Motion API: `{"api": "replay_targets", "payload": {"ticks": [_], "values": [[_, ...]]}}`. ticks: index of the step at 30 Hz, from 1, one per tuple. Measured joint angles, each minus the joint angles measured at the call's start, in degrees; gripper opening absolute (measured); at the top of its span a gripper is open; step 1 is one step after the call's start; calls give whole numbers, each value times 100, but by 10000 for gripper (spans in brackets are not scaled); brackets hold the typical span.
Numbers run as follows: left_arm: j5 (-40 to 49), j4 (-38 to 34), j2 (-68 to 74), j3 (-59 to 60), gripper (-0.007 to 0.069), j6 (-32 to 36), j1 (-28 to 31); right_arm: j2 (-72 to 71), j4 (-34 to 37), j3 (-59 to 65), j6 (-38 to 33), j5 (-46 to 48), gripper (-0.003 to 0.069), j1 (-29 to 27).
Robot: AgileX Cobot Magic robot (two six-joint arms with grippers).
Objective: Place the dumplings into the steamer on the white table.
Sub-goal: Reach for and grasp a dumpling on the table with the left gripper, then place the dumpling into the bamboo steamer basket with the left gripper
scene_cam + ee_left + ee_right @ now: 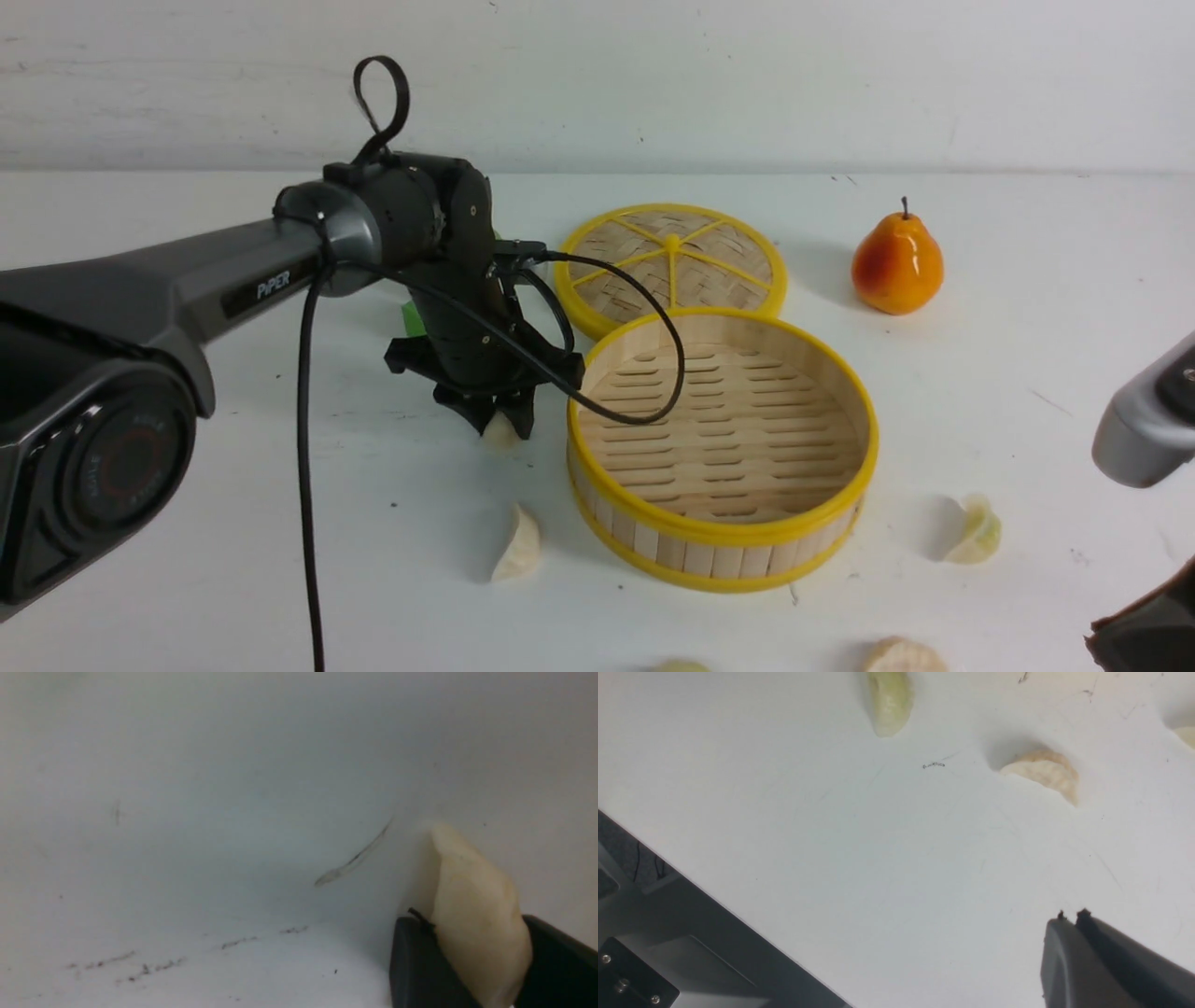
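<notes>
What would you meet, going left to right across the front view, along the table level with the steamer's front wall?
cream dumpling → steamer → greenish dumpling

The steamer (719,557) is a round bamboo basket with yellow rims and a floor of slats. It sits flat on the white desk (1027,373) and it is empty. All five dumplings are outside it. The cream dumpling (499,435) is pinched between the two fingers of the left tool (504,420), low and just beside the steamer's left wall. The second dumpling (518,546) stands on the desk near the steamer's front left. The pale green dumpling (976,532) lies on the steamer's right. The tan dumpling (901,655) and the last dumpling (681,666) peek in at the near edge.
</notes>
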Motion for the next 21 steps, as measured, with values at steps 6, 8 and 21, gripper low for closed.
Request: {"api": "replay_targets", "payload": {"ticks": [6, 8, 21], "values": [[842, 309, -423, -366, 238, -25, -11, 0, -5, 0, 0, -9, 27, 0], [1066, 260, -737, -681, 238, -69, -86, 0, -5, 0, 0, -48, 31, 0], [608, -8, -593, -1344, 238, -867, -1982, -640, -11, -182, 0, 296, 40, 0]]}}
